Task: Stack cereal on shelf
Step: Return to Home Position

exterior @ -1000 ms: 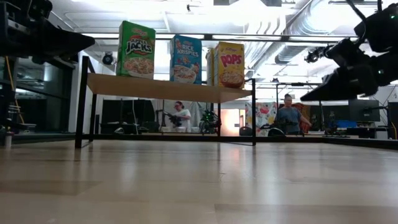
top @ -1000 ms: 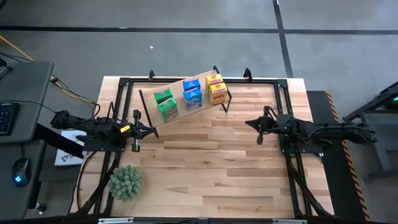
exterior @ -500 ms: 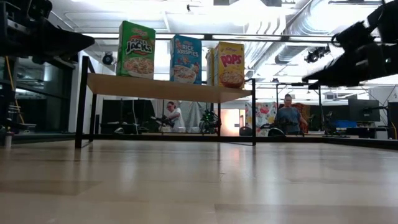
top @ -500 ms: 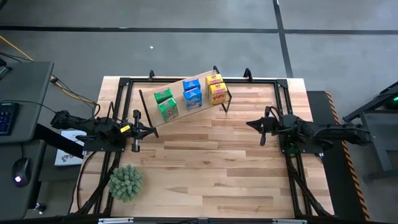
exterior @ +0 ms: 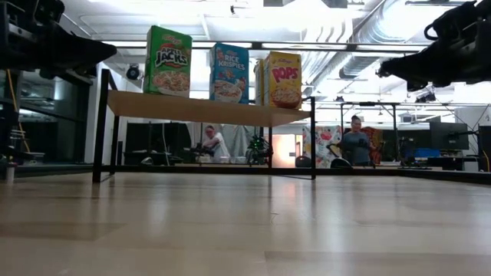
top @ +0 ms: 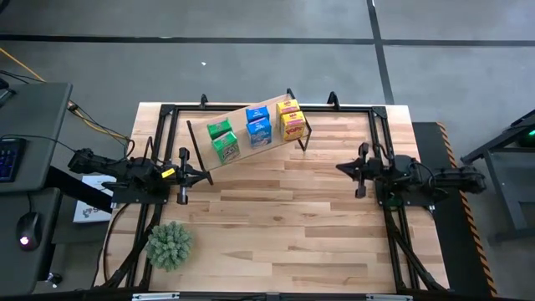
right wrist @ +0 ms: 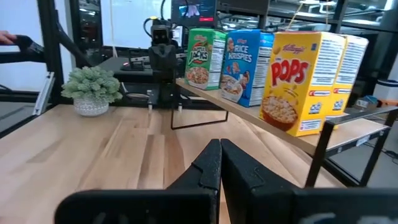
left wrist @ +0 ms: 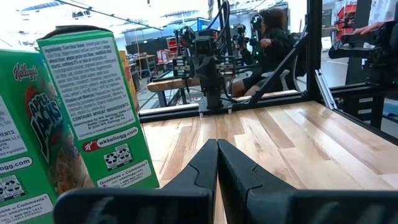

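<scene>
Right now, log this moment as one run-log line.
cereal: six boxes upright on shelf, green-blue-yellow pairs | left gripper: shut, empty, left side | right gripper: shut, empty, right side

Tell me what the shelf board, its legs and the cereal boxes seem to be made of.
Shelf board: light wood, matte, pale tan surface. Legs: likely black painted metal, thin and straight. Cereal boxes: printed cardboard, apparently, slightly glossy with sharp folded edges.

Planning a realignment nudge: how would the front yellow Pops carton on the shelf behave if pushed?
The yellow cardboard Pops carton stands tall on a narrow base, so a high push would probably tip it. It looks like thin card, likely light. The second yellow carton close behind may brace it.
</scene>
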